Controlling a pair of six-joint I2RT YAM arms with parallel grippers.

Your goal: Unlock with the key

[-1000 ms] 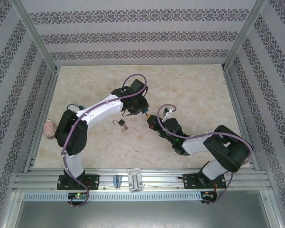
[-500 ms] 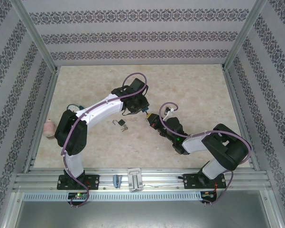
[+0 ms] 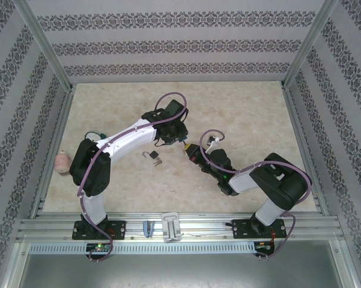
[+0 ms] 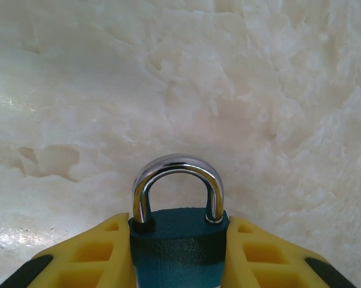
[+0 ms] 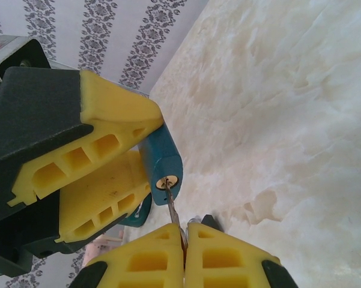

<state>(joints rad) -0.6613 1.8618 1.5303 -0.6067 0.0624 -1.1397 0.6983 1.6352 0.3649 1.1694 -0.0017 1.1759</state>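
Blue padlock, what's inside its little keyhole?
The tip of the key, pinched by the right fingers, is in the keyhole of the blue padlock. How deep it goes is hidden inside the lock body.

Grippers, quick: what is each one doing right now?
Left gripper: closed on the teal padlock.
Right gripper: closed on the key, tip at the keyhole.

I am working inside a robot test cell, a lab rig rather than a lived-in room. Aluminium frame posts (image 3: 44,45) are boxing the space in, and patterned wallpaper panels (image 3: 180,45) are serving as walls. A marble-look sheet is covering the table (image 3: 240,114), and my left arm (image 3: 129,137) and right arm (image 3: 252,178) are sitting bolted to a slotted metal rail (image 3: 198,227) at its near edge.
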